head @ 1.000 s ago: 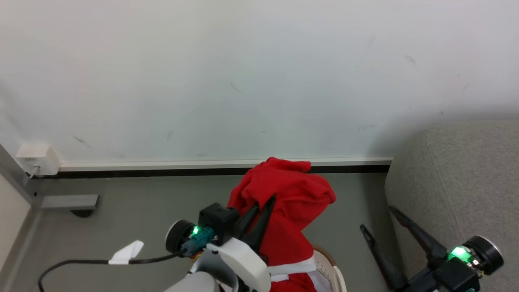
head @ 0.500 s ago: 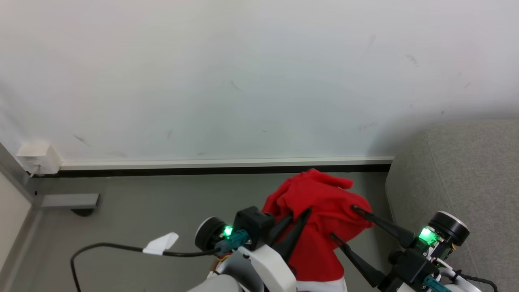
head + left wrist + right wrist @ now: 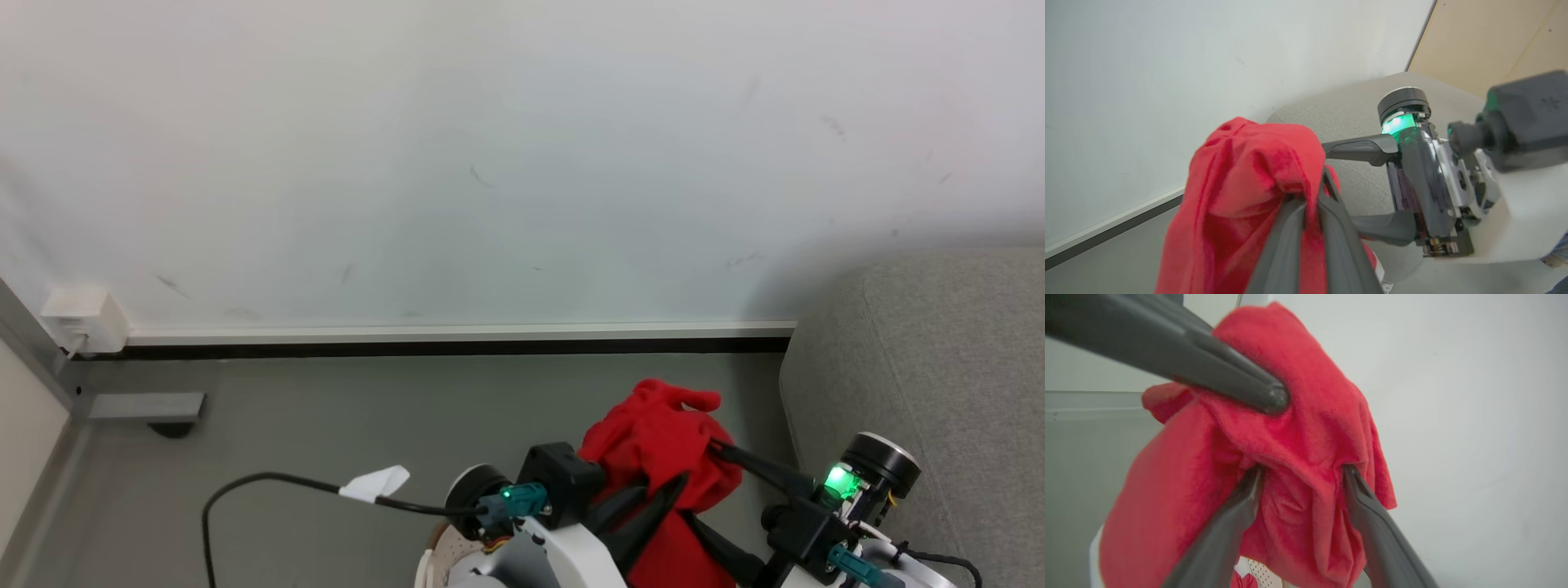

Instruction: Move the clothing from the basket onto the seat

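Observation:
The red clothing [image 3: 661, 433] hangs bunched in the air just left of the grey seat [image 3: 939, 367]. My left gripper [image 3: 663, 488] is shut on it, the two dark fingers pinching a fold near the top [image 3: 1310, 200]. From the right, my right gripper [image 3: 704, 482] stands open, one finger on each side of the bunch [image 3: 1300, 473]. In the right wrist view the left gripper's fingertips [image 3: 1276, 398] press into the clothing [image 3: 1310, 428] from the upper left. A bit of the white perforated basket [image 3: 1259, 571] shows below the cloth, and its rim [image 3: 424, 563] sits at the head view's bottom edge.
A white wall with a dark baseboard [image 3: 449, 347] runs behind the grey floor. A black cable with a white tag [image 3: 375, 483] trails left of my left arm. A socket box [image 3: 82, 318] and a grey metal foot [image 3: 147, 404] sit at the far left.
My left gripper has carried the clothing to the right, toward the seat, and lower in the head view. My right gripper has come left and now straddles the cloth.

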Available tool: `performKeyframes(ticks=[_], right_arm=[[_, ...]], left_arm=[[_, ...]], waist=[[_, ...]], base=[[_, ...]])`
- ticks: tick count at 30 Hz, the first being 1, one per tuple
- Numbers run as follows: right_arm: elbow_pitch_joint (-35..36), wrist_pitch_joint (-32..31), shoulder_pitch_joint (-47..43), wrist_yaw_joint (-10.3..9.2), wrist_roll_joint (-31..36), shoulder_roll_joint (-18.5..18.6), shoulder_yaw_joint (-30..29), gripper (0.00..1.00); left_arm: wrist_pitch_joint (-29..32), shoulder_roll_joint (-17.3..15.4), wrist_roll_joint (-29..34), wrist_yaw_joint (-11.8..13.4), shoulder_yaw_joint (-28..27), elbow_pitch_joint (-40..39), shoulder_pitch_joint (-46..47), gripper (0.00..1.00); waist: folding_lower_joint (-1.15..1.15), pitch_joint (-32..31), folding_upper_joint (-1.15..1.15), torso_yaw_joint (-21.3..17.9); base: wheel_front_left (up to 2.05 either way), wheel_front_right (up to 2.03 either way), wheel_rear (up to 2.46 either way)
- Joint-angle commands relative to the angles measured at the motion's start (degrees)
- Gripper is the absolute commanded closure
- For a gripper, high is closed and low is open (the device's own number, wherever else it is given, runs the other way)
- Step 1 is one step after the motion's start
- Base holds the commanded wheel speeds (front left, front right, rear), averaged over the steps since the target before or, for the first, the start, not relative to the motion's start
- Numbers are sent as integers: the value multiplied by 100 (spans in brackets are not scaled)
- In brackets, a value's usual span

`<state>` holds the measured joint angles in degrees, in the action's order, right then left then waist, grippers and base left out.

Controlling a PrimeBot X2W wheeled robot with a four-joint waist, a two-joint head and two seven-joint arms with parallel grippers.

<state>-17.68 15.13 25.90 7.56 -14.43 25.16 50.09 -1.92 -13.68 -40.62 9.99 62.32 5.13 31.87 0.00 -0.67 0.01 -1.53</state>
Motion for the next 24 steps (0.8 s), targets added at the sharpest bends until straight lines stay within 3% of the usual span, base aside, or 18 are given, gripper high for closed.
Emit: performKeyframes(ticks=[1,2,9,10,11,12,14,24], right_arm=[[-74,-5,95,-14,-183,-27,76,69],[-83,-4,105,-14,-265,-44,103,100],[-32,0,75,-14,-631,-38,57,100],[-17,0,43,-14,-674,-29,26,100],[0,0,7,-14,-721,-15,-22,100],[16,1,-32,-14,-769,0,-69,100],[64,1,-84,-14,-831,35,-185,100],[395,1,-307,-14,-885,190,-767,100]], left_arm=[[5,26,-70,-59,17,37,-3,100],[3,42,-79,-73,26,54,6,100],[-136,59,-42,-19,-9,248,14,100],[-168,50,-11,7,-20,300,8,90],[-207,52,2,26,-34,335,-7,63],[-244,62,0,45,-42,369,-31,46],[-308,70,28,67,-47,449,-46,0],[-543,158,112,200,-116,731,38,0]], waist=[[0,-6,-1,-4],[0,-8,-1,-6],[0,-12,-1,-57],[0,-11,-1,-74],[0,-13,-1,-90],[0,-10,-1,-112],[0,8,-1,-154],[0,187,-1,-774]], base=[[0,0,0],[0,0,0],[0,0,0],[0,0,0],[0,0,0],[0,0,0],[0,0,0],[0,0,0]])
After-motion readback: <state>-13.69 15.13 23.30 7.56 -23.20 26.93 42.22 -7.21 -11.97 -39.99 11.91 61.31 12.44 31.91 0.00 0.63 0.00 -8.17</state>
